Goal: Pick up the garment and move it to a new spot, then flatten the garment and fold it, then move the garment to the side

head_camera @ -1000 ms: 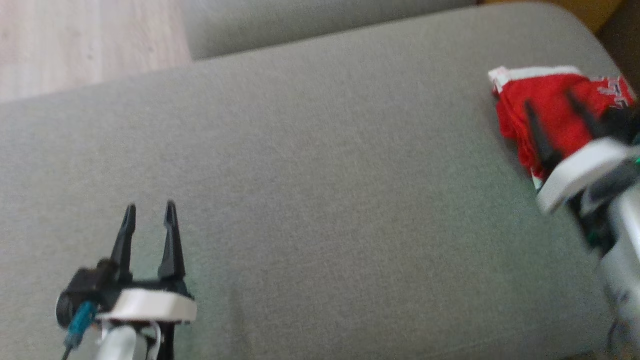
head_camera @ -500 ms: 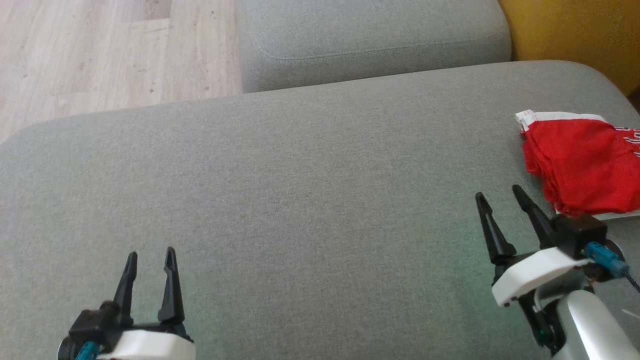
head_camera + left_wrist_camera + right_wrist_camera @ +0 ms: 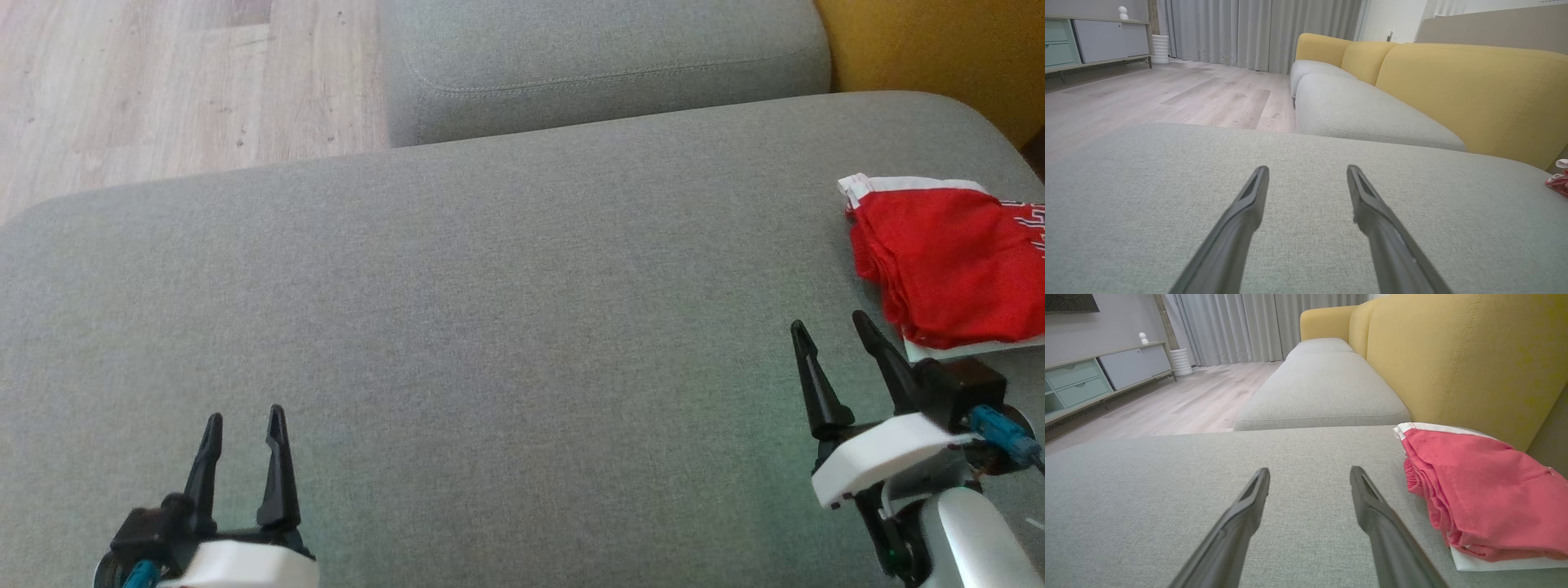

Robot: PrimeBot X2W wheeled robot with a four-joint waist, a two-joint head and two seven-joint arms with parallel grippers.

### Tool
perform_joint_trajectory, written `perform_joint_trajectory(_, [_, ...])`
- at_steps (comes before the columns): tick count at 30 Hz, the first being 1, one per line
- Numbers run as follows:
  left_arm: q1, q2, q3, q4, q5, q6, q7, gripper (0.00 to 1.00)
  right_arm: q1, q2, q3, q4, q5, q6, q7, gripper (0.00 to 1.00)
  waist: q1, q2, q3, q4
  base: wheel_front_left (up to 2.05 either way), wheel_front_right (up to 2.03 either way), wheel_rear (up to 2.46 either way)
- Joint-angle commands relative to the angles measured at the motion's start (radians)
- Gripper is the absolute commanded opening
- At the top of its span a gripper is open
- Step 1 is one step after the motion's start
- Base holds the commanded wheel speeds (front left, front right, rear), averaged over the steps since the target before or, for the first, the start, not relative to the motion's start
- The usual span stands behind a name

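Lying on the cushion (image 3: pixel 490 286) is one red garment (image 3: pixel 947 261); left claw (image 3: pixel 245 412) and right claw (image 3: pixel 827 318) both gape empty.

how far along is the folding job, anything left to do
Done: the red garment lies folded in a compact stack at the right edge of the grey cushion, so folding and setting aside look finished. In hand: nothing; the left gripper and right gripper have open, empty jaws. Left: apparently nothing.
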Motion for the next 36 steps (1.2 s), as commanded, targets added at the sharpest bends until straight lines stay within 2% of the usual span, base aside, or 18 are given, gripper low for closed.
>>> perform_joint_trajectory(1, [-0.036, 0.006, 0.038, -0.031, 0.006, -0.004, -0.012, 1.00, -0.022, -0.005, 0.016, -0.043, -0.004, 0.007, 0.000, 1.00, 0.0000, -0.0001, 0.000, -0.001, 0.00, 0.00, 0.00])
perform_joint_trajectory(8, [-0.038, 0.006, 0.036, -0.028, 0.003, -0.008, -0.013, 1.00, -0.022, -0.005, 0.017, -0.046, -0.001, 0.007, 0.008, 1.00, 0.0000, -0.0001, -0.004, -0.007, 0.00, 0.00, 0.00])
perform_joint_trajectory(9, [0.000, -0.001, 0.000, 0.001, 0.000, -0.008, 0.000, 0.00, 0.000, 0.001, 0.000, -0.008, 0.000, 0.000, 0.009, 0.00, 0.0000, -0.0001, -0.004, -0.007, 0.00, 0.00, 0.00])
perform_joint_trajectory(15, [0.027, -0.016, -0.008, 0.084, -0.007, -0.008, 0.005, 0.00, 0.046, 0.006, 0.009, 0.080, 0.008, -0.001, 0.010, 0.00, 0.0000, -0.0001, -0.004, -0.007, 0.00, 0.00, 0.00])
perform_joint_trajectory(36, [-0.001, -0.025, 0.027, 0.061, -0.223, -0.018, 0.066, 0.00, 0.031, 0.026, -0.028, 0.071, 0.241, 0.000, 0.032, 0.00, 0.0000, -0.0001, -0.003, 0.004, 0.00, 0.00, 0.00])
